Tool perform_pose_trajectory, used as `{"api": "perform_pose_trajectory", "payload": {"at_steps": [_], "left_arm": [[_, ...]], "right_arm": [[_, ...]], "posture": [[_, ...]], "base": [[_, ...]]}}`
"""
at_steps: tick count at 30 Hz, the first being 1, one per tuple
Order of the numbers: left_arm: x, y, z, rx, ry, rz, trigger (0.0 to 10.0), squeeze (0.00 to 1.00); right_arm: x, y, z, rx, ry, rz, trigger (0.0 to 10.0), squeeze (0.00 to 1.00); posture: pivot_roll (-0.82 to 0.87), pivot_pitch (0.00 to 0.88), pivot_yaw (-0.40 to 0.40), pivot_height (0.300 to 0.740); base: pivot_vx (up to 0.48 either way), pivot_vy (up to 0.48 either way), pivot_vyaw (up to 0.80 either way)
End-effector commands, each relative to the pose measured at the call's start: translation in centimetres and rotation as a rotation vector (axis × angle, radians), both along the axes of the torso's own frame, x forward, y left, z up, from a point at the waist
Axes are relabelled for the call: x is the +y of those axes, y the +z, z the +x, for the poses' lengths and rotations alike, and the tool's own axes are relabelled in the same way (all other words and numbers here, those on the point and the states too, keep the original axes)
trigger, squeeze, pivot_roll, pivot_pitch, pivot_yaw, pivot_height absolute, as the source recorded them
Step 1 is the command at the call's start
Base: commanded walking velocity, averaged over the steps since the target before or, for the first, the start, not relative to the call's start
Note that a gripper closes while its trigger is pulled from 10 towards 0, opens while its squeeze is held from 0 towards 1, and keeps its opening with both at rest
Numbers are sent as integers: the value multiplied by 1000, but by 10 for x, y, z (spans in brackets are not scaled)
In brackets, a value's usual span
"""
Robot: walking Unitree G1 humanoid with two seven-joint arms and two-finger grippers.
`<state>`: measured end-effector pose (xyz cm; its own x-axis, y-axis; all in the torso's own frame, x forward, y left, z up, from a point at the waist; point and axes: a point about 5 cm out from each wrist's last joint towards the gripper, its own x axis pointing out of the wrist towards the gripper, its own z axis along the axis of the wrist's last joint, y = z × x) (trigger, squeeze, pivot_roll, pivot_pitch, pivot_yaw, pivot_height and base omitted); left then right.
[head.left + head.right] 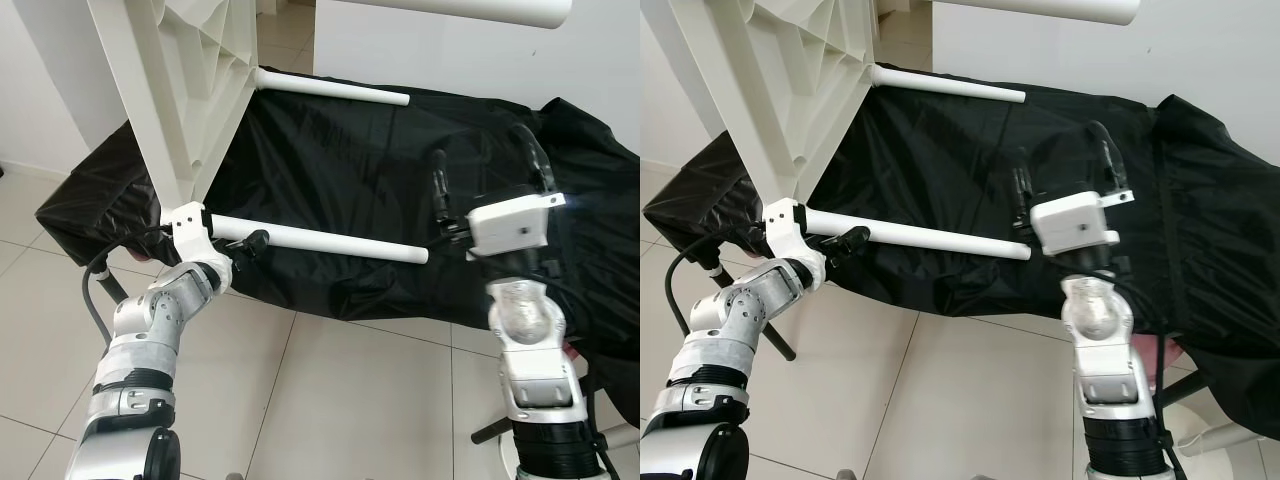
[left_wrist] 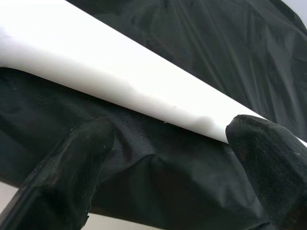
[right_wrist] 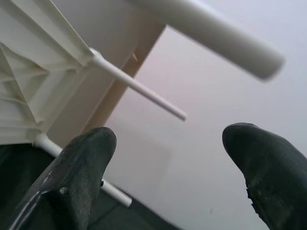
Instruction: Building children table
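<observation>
In the left eye view, a white plastic children's table [image 1: 170,90] is tipped on its side at the upper left, its ribbed underside facing the camera. Three white legs project from it: a lower leg [image 1: 320,240] running out over a black sheet [image 1: 350,170], a far leg [image 1: 335,88] above it, and a top leg [image 1: 470,8] crossing the upper edge. The black sheet is draped over a bulky, low piece of furniture that stands against a white wall [image 1: 450,50]. The floor [image 1: 340,390] is pale glossy tile with thin grout lines. The left gripper [image 1: 250,243] sits at the base of the lower leg; it is not clamping the leg. The right gripper [image 1: 490,165] is raised over the sheet, fingers spread and holding nothing.

The right eye view shows the same scene, with a thin black stand leg [image 1: 780,345] on the tile beside the left arm.

In the left wrist view, the two black fingers [image 2: 72,167] are spread apart below the white leg, with crumpled black sheet between them.

In the right wrist view, the spread fingers [image 3: 81,163] frame the table's underside, its legs and the white wall.
</observation>
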<state>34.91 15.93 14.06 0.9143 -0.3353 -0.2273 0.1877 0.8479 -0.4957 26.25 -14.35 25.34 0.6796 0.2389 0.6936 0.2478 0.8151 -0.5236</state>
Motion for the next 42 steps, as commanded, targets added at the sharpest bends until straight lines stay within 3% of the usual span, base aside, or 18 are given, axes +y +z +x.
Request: {"api": "perform_pose_trajectory", "payload": {"at_steps": [1,4,9,23,28,42], "left_arm": [[1,-1,2,15,3,22,10000,0],[2,3,4,6,14,24,10000,0],[2,4,5,1,19,21,10000,0],[3,8,8,-14,26,20,10000,0],[1,7,8,-14,25,20,10000,0],[-2,9,10,-21,24,19,10000,0]], "right_arm": [[9,8,-3,-85,-3,-77,10000,0],[18,25,4,-191,-9,-171,10000,0],[24,36,13,-241,0,-230,10000,0],[37,54,33,-246,53,-308,10000,0],[61,72,48,-270,98,-352,10000,0],[100,95,73,-216,82,-418,10000,0]], "posture": [[-8,23,8,740],[-9,21,7,740],[-10,17,6,740],[-20,15,1,740],[-25,18,0,740],[-28,23,-8,740]], "base": [[0,0,0],[0,0,0],[0,0,0],[0,0,0],[0,0,0],[0,0,0]]}}
